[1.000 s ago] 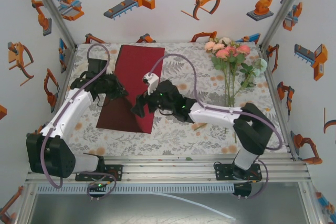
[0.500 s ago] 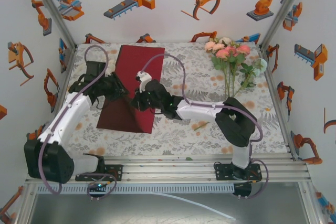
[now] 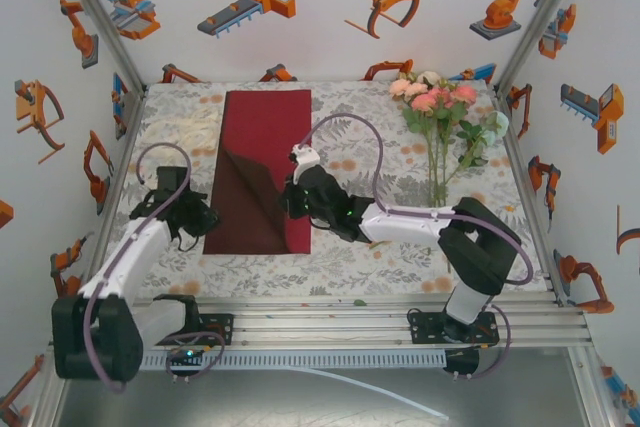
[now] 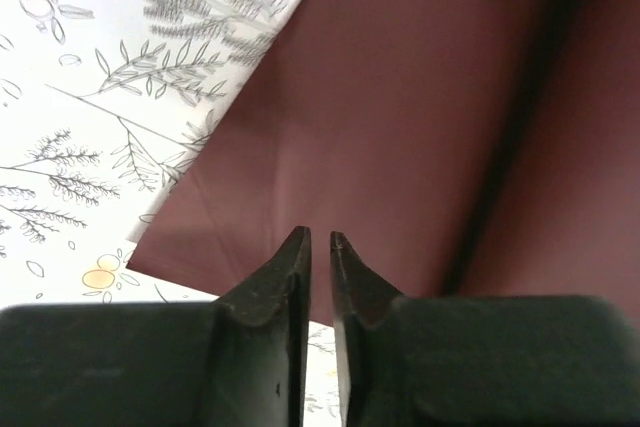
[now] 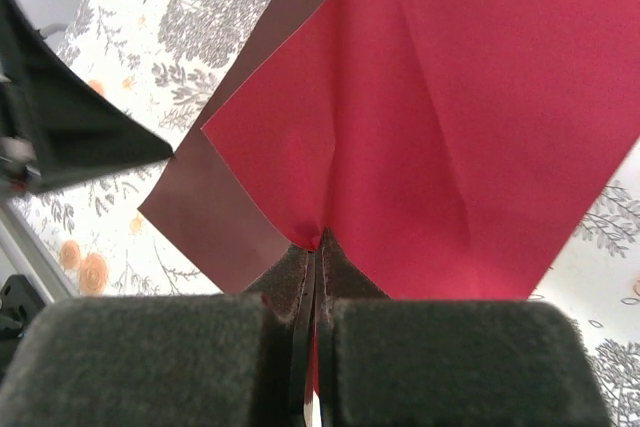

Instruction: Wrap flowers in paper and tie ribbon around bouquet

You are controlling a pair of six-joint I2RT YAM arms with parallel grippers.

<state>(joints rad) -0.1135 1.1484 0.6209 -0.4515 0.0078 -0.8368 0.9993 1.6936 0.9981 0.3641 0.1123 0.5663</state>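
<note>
Top external: the paper (image 3: 262, 137) lay left of centre on the tablecloth (image 3: 350, 267), its near left part folded over. The flowers (image 3: 432, 99) lay well apart, far right. Left wrist: the left gripper (image 4: 320, 239) was empty, jaws a slit apart, just short of the sheet. Right wrist: the right gripper (image 5: 317, 242) pinched the paper's edge. Probable step: flattening the sheet. Pull low and evenly to avoid creases. Whether the pinch held one layer or two could not be told.

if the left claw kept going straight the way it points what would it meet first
Most likely the paper: in the left wrist view the left claw aims at its near edge, with nothing between. Depth is unclear, so it could skim above the sheet instead.
</note>
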